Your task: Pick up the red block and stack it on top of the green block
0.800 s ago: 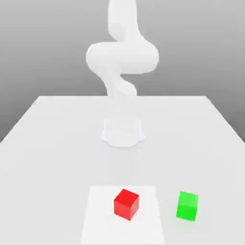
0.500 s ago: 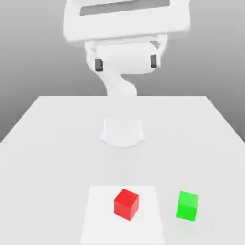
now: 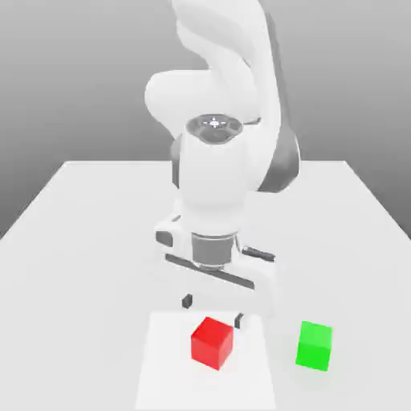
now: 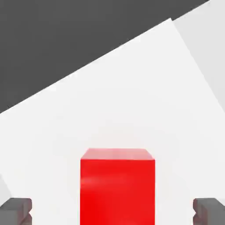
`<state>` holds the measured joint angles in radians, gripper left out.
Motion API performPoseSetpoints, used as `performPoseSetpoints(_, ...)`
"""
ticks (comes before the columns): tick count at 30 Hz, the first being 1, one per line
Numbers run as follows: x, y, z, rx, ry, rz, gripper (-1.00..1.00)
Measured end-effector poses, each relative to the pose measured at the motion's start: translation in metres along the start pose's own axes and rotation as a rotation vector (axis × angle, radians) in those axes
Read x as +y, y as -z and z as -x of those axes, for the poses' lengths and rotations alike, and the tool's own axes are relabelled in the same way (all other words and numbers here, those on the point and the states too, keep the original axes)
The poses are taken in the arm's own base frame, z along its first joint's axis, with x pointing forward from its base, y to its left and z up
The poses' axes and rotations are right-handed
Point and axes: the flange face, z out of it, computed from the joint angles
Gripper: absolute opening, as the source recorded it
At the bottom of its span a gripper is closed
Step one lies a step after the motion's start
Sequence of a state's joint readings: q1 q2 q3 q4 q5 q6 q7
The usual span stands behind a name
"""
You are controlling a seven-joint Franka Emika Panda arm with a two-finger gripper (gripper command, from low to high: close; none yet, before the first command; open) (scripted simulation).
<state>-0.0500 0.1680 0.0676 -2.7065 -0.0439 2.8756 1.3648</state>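
The red block (image 3: 212,342) rests on a pale square patch (image 3: 160,369) near the table's front. Just above and behind it hangs my gripper (image 3: 213,311), open, its two dark fingertips (image 3: 187,301) spread wider than the cube. In the hand view the red block (image 4: 117,186) lies between the two grey fingertips (image 4: 15,211), with gaps on both sides and no contact. The green block (image 3: 314,346) sits on the table toward the exterior view's right of the red one, apart from it.
The white arm (image 3: 217,177) towers over the middle of the white table (image 3: 80,241). Dark ground (image 4: 66,39) lies beyond the table edge in the hand view.
The arm has swung down from high above the table, bringing the open gripper to just over the red block. Both blocks have stayed put.
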Motion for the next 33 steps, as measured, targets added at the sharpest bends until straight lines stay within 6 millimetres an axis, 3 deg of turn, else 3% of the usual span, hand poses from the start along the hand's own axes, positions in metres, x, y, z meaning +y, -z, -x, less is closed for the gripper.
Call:
performPoseSetpoints(2,0.001,-0.021,0.0,-0.001,-0.001,0.001,0.0)
performPoseSetpoints(3,0.002,-0.028,0.001,-0.001,-0.001,0.001,-1.0)
performPoseSetpoints(10,0.002,-0.028,0.001,0.0,-0.001,0.0,-1.0)
performPoseSetpoints(16,0.001,0.026,0.001,0.0,0.004,0.001,-1.0)
performPoseSetpoints(33,-0.029,0.059,0.112,-0.001,0.987,0.001,-1.0)
